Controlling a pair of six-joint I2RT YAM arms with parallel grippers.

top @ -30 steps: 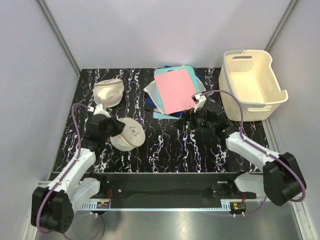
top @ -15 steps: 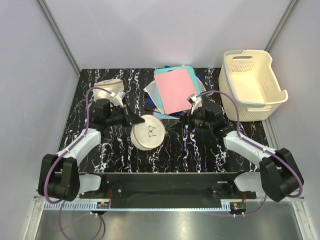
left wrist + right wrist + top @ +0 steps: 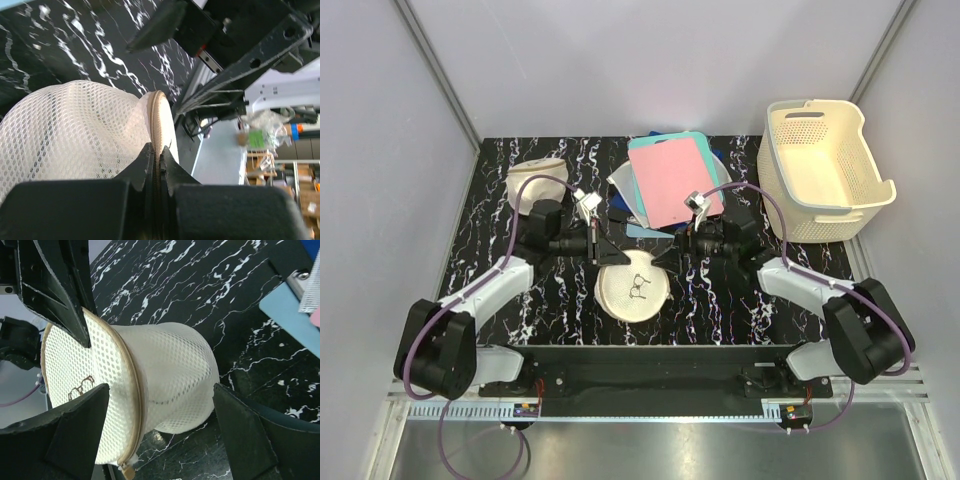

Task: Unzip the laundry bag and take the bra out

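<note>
The laundry bag [image 3: 634, 289], a cream mesh dome with a dark squiggle on its face, is held tilted over the table's near centre. My left gripper [image 3: 609, 251] is shut on its rim zipper, with the beige rim pinched between the jaws in the left wrist view [image 3: 156, 156]. My right gripper [image 3: 666, 257] is open just right of the bag, and its fingers straddle the dome [image 3: 165, 360] without touching. The zipper pull [image 3: 127, 471] hangs at the rim's lower end. The bra is hidden; only a faint dark line shows through the mesh.
A plain cream pouch [image 3: 537, 183] lies at the back left. A stack of pink and blue sheets [image 3: 670, 180] lies at the back centre. A cream slotted basket [image 3: 825, 170] stands at the back right.
My left gripper has carried the laundry bag from the left side rightward to the near centre. My right gripper has moved left and now straddles the bag.
</note>
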